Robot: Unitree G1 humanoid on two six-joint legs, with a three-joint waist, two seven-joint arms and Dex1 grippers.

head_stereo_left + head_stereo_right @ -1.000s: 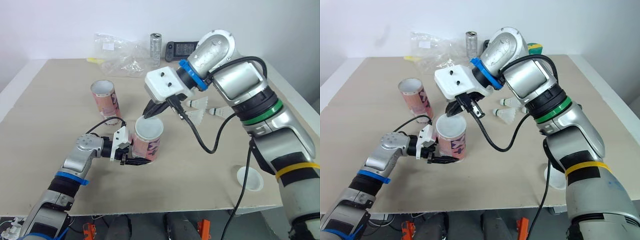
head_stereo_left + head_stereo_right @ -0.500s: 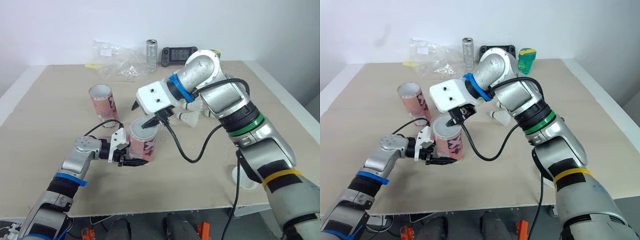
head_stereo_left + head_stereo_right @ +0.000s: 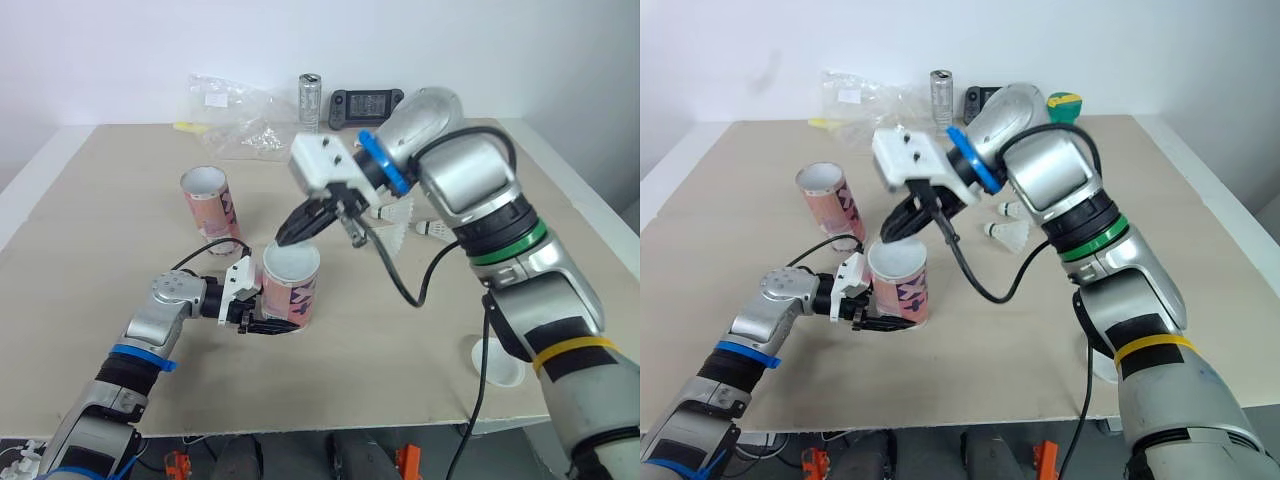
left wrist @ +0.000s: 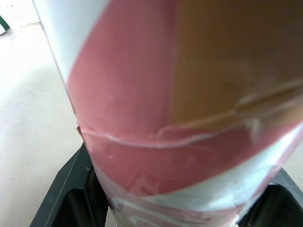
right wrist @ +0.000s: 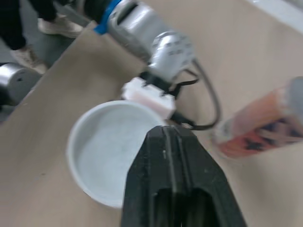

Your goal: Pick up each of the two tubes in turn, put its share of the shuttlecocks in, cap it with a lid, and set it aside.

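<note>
A pink and white tube (image 3: 291, 297) stands upright on the table with a white lid (image 3: 291, 262) on its top. My left gripper (image 3: 262, 320) is shut on the tube's base; in the left wrist view the tube (image 4: 165, 118) sits between the black fingers (image 4: 66, 198). Just above the lid's far rim hangs my right gripper (image 3: 286, 236), shut and holding nothing, with the lid (image 5: 104, 151) below its closed tips (image 5: 171, 135). A second tube (image 3: 208, 200) stands uncapped at the back left. Three shuttlecocks (image 3: 398, 212) lie right of centre. A spare white lid (image 3: 497, 360) lies front right.
A crumpled plastic bag (image 3: 235, 110), a metal can (image 3: 310, 90) and a black controller (image 3: 366, 102) line the far edge, with a green object (image 3: 1065, 103) beside them. The table's front edge (image 3: 330, 425) runs close below the held tube.
My right gripper, which was down on the lid half a second ago, has lifted off it. The left gripper and the tube have stayed put. The camera has shifted.
</note>
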